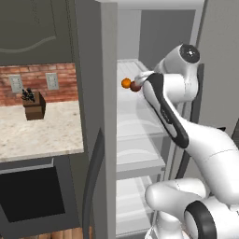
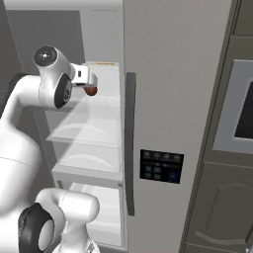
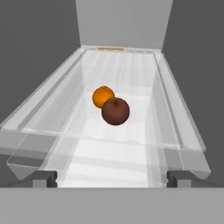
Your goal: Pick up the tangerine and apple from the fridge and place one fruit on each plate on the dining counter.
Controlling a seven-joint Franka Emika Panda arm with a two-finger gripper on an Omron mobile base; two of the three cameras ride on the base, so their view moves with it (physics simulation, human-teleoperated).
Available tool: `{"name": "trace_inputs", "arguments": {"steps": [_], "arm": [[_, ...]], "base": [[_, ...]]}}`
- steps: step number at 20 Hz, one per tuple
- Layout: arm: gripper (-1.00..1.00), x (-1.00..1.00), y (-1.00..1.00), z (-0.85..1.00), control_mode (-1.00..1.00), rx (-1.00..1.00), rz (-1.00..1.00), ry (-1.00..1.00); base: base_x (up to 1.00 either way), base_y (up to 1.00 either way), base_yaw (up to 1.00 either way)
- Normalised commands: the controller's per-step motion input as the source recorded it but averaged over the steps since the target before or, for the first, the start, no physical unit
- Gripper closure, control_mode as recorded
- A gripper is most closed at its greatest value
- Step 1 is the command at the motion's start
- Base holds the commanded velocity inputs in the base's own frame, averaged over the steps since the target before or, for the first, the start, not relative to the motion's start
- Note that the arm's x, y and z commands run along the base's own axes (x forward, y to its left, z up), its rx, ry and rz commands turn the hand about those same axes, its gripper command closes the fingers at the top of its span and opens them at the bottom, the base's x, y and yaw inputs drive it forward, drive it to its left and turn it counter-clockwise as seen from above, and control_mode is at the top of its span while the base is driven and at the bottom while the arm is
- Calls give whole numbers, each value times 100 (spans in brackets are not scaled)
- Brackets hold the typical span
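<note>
While the arm reaches into the open fridge (image 1: 140, 28), the pincer (image 3: 112, 177) hangs with its two dark fingertips (image 3: 43, 177) spread wide and nothing between them, aimed along an upper white translucent shelf (image 3: 118, 148) at the two fruits. Both sit on that shelf, ahead of the hand and short of its back edge: the apple (image 3: 115, 111) lies nearer the pincer, and the tangerine (image 3: 103, 96) is just behind it and a little to one side, so close that they seem to touch. Placed so, the apple looks like the natural first pick, since it partly blocks the way to the tangerine. The wide stance of the fingertips suits a straight approach, leaving room to pass either side of a round fruit before closing. Raised walls on both sides of the shelf keep the fruits from rolling off, but they also narrow the path, so the hand probably must stay centred. Neither fruit is lifted yet.
</note>
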Motion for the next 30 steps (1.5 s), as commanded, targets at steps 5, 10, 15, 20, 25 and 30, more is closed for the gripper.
{"name": "trace_inputs", "arguments": {"steps": [5,10,15,20,25,30], "arm": [[-100,91,18,0,-100,0,0,1],[-100,24,0,-5,-100,0,0,3],[-100,5,0,-18,-100,-1,0,21],[-100,1,0,-4,-100,-4,0,28],[-100,38,0,-14,-100,0,0,3],[-100,60,0,-27,-100,0,0,0]], "base": [[0,0,0],[0,0,0],[0,0,0],[0,0,0],[0,0,0],[0,0,0]]}}
